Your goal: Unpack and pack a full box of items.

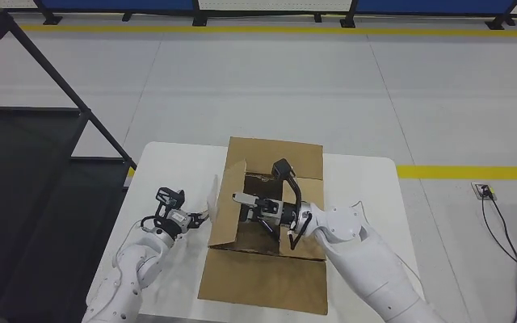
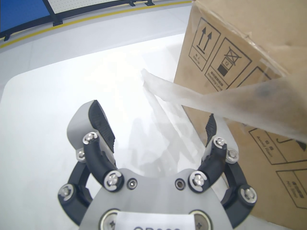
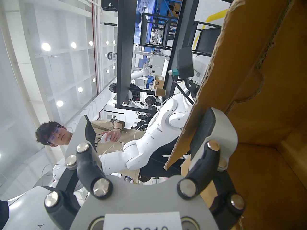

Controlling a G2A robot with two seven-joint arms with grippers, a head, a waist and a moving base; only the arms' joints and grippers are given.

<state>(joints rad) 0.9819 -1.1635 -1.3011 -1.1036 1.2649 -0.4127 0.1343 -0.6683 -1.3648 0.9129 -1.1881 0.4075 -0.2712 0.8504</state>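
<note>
Brown cardboard box (image 1: 275, 153) sits in the middle of the white table (image 1: 174, 165), flaps open, its sides well in from the table's left and right edges. The left gripper (image 2: 153, 113) is just left of the box. Its fingers are wide apart, next to a thin see-through sheet (image 2: 191, 94). The right gripper (image 3: 147, 118) is over the open box, fingers wide, with a flap (image 3: 215, 72) edge between them.

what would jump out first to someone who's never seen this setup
An open cardboard box sits in the middle of the white table. The right tool is over the box's opening, open, with a cardboard flap close beside one of its fingers. The left tool is open at the box's outer side, with a translucent sheet crossing in front of it.
</note>
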